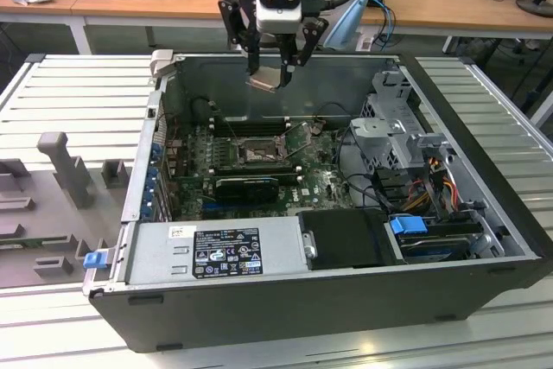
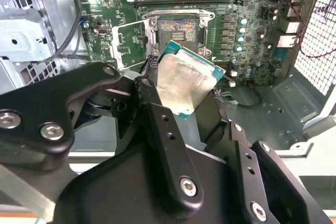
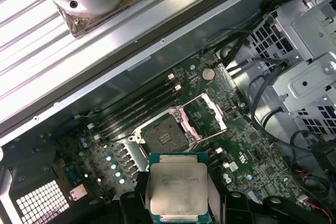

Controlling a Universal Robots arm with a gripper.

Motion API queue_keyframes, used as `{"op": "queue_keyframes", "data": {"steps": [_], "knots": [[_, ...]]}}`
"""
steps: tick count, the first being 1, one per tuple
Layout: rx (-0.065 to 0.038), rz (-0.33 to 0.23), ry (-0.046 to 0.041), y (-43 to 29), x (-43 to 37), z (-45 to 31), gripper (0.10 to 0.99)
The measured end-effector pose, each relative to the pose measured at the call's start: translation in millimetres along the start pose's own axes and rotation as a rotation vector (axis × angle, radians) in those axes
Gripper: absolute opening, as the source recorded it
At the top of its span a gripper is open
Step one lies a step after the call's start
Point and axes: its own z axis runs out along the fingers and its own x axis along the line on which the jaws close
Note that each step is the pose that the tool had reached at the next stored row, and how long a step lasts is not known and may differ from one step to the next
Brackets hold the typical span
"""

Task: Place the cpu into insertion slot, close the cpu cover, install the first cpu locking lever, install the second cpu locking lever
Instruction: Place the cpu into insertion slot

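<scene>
Above the open case (image 1: 285, 300) | gripper (image 1: 272, 73) clenched on flat silvery square cpu (image 3: 177, 188) | dark insertion slot (image 3: 164, 137) bare

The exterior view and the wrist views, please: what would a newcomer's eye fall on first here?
First, the gripper above the open computer case, holding the cpu, whose silvery face looms in both wrist views. Down on the green board, the insertion slot lies bare, with the cpu cover swung open beside it.
</scene>
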Motion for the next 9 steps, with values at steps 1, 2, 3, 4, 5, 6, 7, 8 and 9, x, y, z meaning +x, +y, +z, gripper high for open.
{"op": "queue_keyframes", "data": {"steps": [1,2,3,4,5,6,7,8,9], "knots": [[0.000,0.009,-0.0008,0.0,0.0,0.0,0.529],[0.000,0.016,-0.0015,0.0,0.0,0.1,0.529],[-0.001,0.031,-0.0027,0.0,0.0,0.2,0.529],[-0.001,0.044,-0.0039,0.0,0.0,0.3,0.529],[-0.001,0.053,-0.0047,0.0,0.0,0.3,0.529],[-0.001,0.064,-0.0057,0.0,0.0,0.4,0.529],[-0.002,0.074,-0.0065,0.0,0.0,0.7,0.529],[-0.002,0.094,-0.0083,-0.1,0.0,1.7,0.529],[-0.002,0.098,-0.0086,-0.2,-0.1,2.7,0.529]]}}
